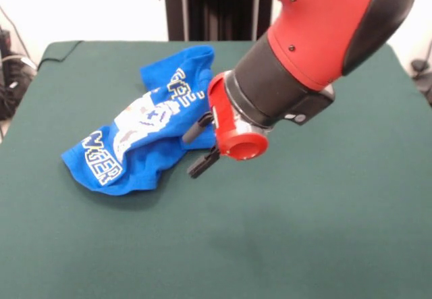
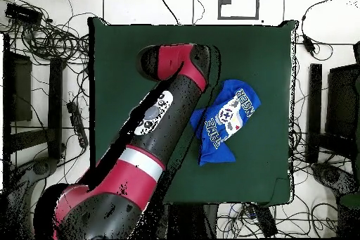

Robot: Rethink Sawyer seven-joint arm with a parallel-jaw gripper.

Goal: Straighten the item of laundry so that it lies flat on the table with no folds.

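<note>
The item of laundry [image 1: 145, 133], a bright blue T-shirt with white lettering and a white-grey print, lies crumpled and folded on the dark green table [image 1: 304, 231], left of centre in the front view. My gripper [image 1: 198, 148] points down at a slant near the shirt's right edge, well above the table. It is open: two black fingers [image 1: 195, 129] stand apart with nothing at their tips. In the overhead view the shirt [image 2: 226, 120] lies right of centre on the table [image 2: 119, 61], and the arm [image 2: 165, 110] hides the gripper.
The red and black arm [image 1: 317, 36] reaches down over the table's right half in the front view. Cables and dark equipment [image 2: 49, 40] lie on the floor around the table in the overhead view.
</note>
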